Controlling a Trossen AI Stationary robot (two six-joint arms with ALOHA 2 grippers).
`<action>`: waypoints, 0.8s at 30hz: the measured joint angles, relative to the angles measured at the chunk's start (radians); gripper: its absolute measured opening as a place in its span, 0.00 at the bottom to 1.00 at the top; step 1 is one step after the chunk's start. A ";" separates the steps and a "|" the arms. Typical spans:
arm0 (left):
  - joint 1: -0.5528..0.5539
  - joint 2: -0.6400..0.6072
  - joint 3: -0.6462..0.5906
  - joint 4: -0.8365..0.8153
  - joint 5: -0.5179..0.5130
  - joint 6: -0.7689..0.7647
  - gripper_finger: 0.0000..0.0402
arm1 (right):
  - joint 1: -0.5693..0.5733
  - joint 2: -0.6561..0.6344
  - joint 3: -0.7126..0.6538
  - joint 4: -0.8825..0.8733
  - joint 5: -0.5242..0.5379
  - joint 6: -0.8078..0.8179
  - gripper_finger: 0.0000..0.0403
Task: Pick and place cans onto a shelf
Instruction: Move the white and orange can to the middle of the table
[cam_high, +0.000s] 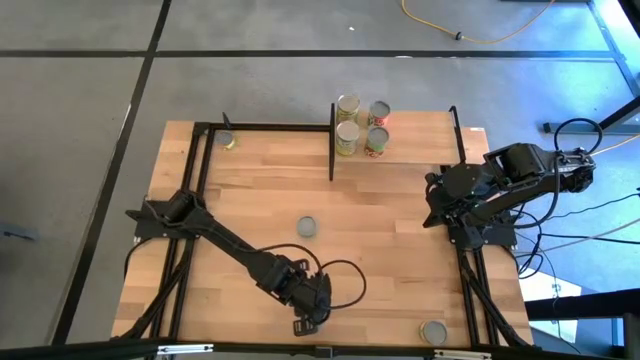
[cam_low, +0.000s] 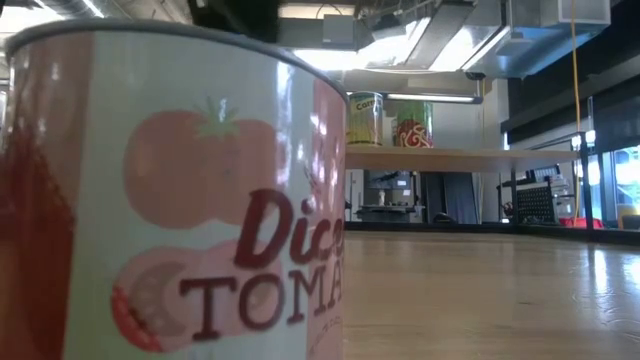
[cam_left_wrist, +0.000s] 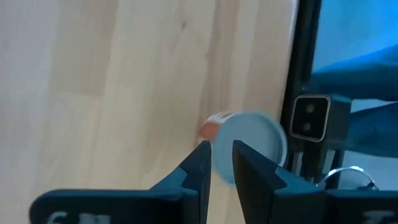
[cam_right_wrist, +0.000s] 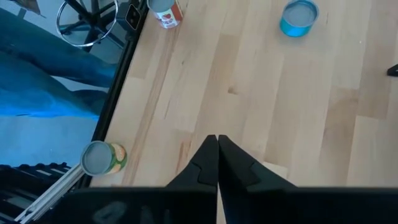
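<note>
Four cans (cam_high: 362, 125) already stand on the shelf (cam_high: 420, 140). Our left gripper (cam_left_wrist: 221, 163), fingers slightly parted and empty, hovers near the table's front edge; the red can (cam_left_wrist: 249, 144) stands upright just ahead, nearer it than our tucked, pressed-together right gripper (cam_right_wrist: 217, 144).

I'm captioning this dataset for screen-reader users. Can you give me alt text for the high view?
Seen from above, four cans stand on a raised shelf at the wooden table's far edge. The left gripper reaches near the front edge; the right gripper waits at the right side. Single cans sit mid-table, front right and far left.
</note>
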 joint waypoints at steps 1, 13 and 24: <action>-0.004 0.008 0.000 0.008 0.000 0.000 0.14 | 0.000 0.000 0.000 0.000 0.000 0.000 0.00; -0.039 0.078 0.000 0.014 0.000 -0.027 0.14 | 0.000 0.000 0.000 0.000 -0.001 -0.006 0.00; -0.044 0.092 0.001 -0.001 -0.043 -0.023 0.14 | 0.000 0.000 0.000 0.000 -0.001 -0.004 0.00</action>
